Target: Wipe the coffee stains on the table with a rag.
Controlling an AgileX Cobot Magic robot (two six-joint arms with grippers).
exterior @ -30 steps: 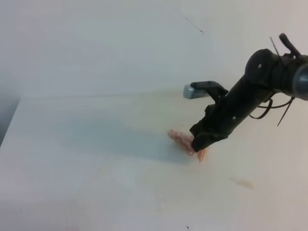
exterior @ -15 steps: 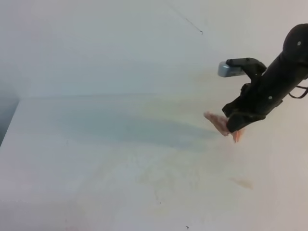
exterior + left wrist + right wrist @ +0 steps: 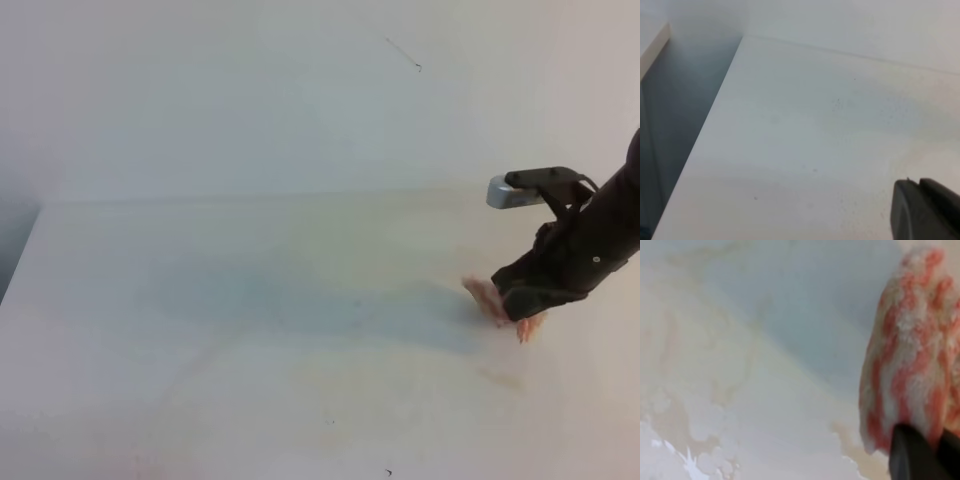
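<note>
My right gripper (image 3: 522, 312), black, is pinched on the pink-and-white striped fuzzy rag (image 3: 912, 350), bunched up and sticking out past my fingertips (image 3: 912, 460). Rag sits low over the large flat white tabletop (image 3: 200, 330) at its right side; can't tell if it touches. Just in front of it, a small light-brown coffee blotch (image 3: 503, 378), apart from the rag. Wrist view shows tan smeared streaks (image 3: 715, 390) on the table near the rag. My left gripper (image 3: 925, 210): only a black tip in the left wrist view's corner, above bare table, can't tell if spread or pressed together. Farther back, the plain white wall (image 3: 250, 100).
</note>
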